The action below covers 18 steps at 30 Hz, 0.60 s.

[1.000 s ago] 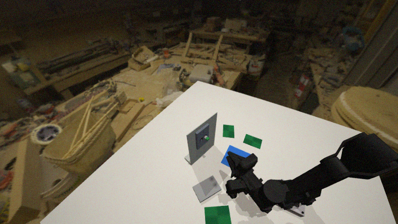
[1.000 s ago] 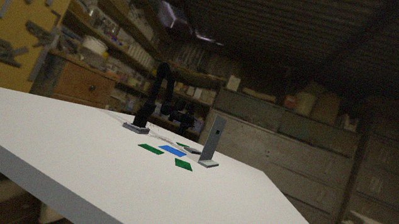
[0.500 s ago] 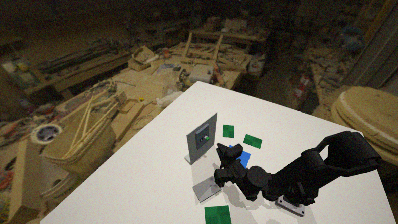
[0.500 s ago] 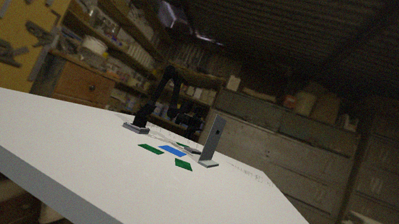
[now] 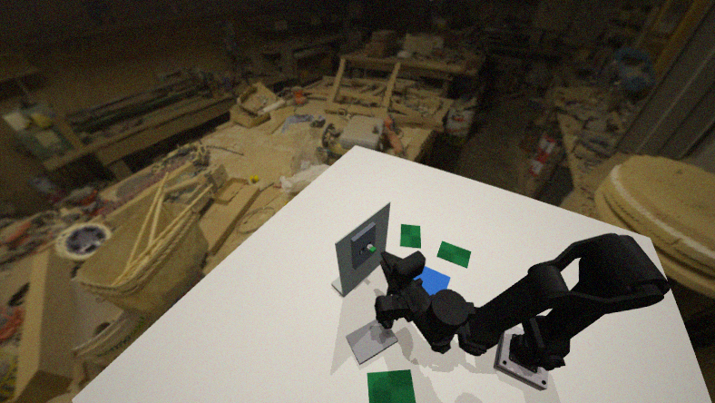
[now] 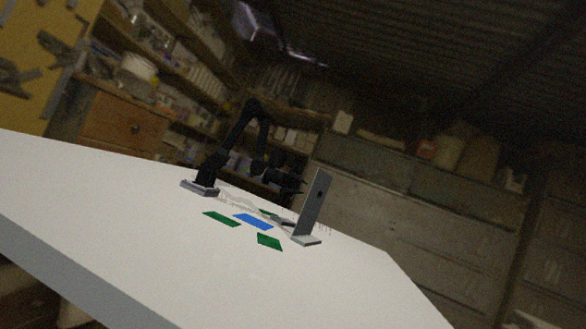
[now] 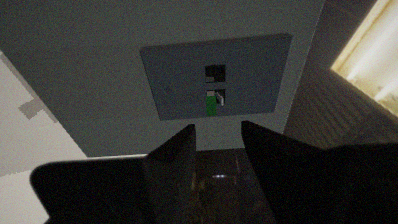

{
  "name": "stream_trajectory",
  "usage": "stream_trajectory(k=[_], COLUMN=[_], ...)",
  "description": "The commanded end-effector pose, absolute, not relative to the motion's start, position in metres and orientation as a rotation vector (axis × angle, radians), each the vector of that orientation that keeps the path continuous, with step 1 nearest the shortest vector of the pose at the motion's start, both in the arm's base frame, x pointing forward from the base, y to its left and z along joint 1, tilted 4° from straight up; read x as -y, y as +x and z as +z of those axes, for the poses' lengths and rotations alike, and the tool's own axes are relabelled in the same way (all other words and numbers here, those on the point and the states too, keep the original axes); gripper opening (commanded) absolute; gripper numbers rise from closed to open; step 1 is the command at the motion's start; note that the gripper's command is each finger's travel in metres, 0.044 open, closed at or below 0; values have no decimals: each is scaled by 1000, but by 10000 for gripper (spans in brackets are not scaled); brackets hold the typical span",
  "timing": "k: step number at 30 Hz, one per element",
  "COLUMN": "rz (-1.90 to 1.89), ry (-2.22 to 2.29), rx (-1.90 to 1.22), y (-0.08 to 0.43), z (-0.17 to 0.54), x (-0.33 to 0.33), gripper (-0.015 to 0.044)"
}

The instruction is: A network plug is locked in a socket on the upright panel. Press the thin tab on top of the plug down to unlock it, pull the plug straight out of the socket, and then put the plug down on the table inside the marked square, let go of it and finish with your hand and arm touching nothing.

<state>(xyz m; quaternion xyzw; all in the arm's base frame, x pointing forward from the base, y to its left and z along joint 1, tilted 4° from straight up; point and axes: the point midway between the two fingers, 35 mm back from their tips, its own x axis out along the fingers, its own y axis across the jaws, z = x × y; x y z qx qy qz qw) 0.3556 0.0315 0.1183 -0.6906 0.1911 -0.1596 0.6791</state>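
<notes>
The plug, with a small green part [image 5: 371, 248] [image 7: 211, 105] and a thin pale piece beside it, sits in one opening of the blue-grey socket block [image 5: 357, 250] [image 7: 175, 85] on the upright panel [image 5: 345, 272] [image 6: 311, 209] [image 7: 100, 100]. Another dark opening [image 7: 215, 71] is beside it. Whether the tab is down cannot be told. My gripper [image 5: 385, 260] [image 6: 302, 187] [image 7: 218, 128] is partly open and empty, in front of the panel and short of the plug. A blue square [image 5: 435, 280] [image 6: 253, 221] is marked on the table, partly behind the gripper in the top view.
A green patch [image 5: 410, 235] [image 6: 269, 241], another green patch [image 5: 454, 254] [image 6: 221, 218] and a third green patch [image 5: 391, 386] [image 6: 268, 211] mark the table [image 5: 259, 309] [image 6: 169, 258]. A flat grey plate [image 5: 367, 345] [image 6: 282, 221] lies beside the panel, below the gripper.
</notes>
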Motion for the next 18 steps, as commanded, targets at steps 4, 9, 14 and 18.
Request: stream_trajectory(k=[4,9,14,18], rz=[-353,-354,-355,-355], ry=[-1557,-1557,-1557,-1557], rx=[-428,-427,-426,-426], y=[367,375,383,389], z=[117,117,117,117], x=[-30,-28,-25,-23], gripper=[156,156,156,156])
